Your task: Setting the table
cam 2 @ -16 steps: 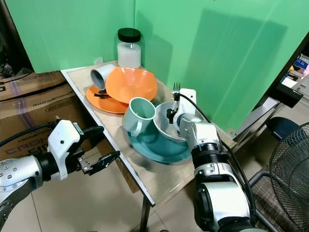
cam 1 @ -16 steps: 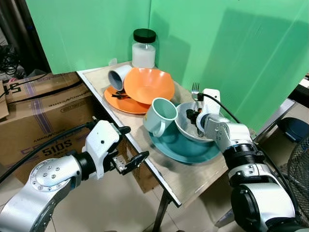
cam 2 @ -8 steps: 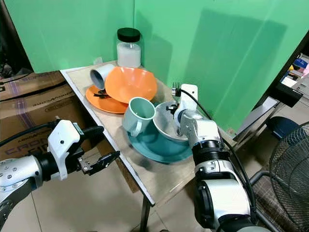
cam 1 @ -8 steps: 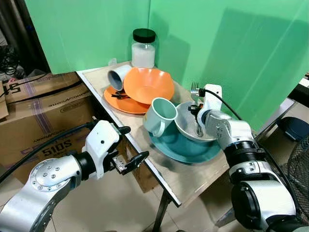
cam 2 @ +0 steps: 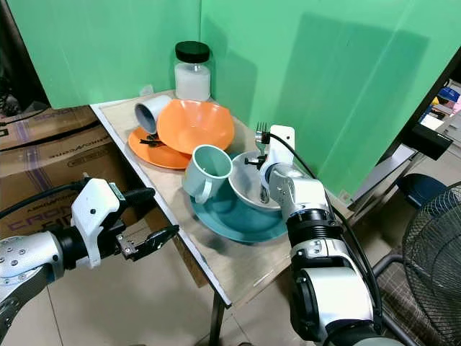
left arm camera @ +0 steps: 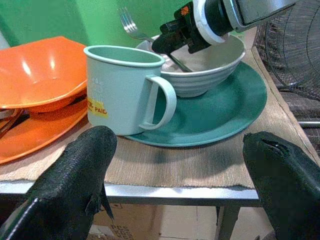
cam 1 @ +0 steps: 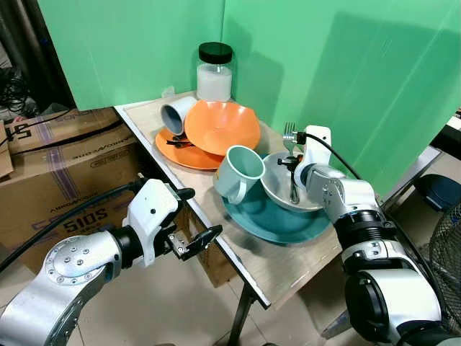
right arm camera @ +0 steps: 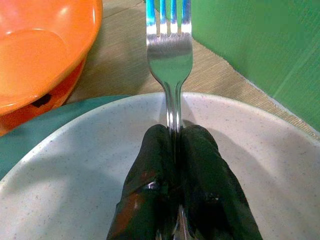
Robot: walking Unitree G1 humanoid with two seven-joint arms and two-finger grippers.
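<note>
A steel fork [right arm camera: 170, 55] stands tines-up in a grey speckled bowl [cam 1: 277, 191], with my right gripper [cam 1: 292, 166] shut on its handle. The bowl rests on a teal plate [cam 1: 277, 222]. A mint mug [cam 1: 238, 171] sits on the plate's left rim, its handle facing the table's front edge. My left gripper [left arm camera: 180, 165] hangs open just in front of that edge, level with the mug [left arm camera: 120, 85], holding nothing.
At the back of the table are an orange bowl [cam 1: 220, 126] on an orange plate [cam 1: 180, 155], a tipped grey cup [cam 1: 176, 114] and a black-lidded jar [cam 1: 215, 72]. Green screens close off the back and right. Cardboard boxes [cam 1: 65, 158] stand on the left, a fan [cam 1: 450, 252] on the right.
My right gripper has shifted slightly toward the bowl's far rim, carrying the fork with it. The left arm has not moved.
</note>
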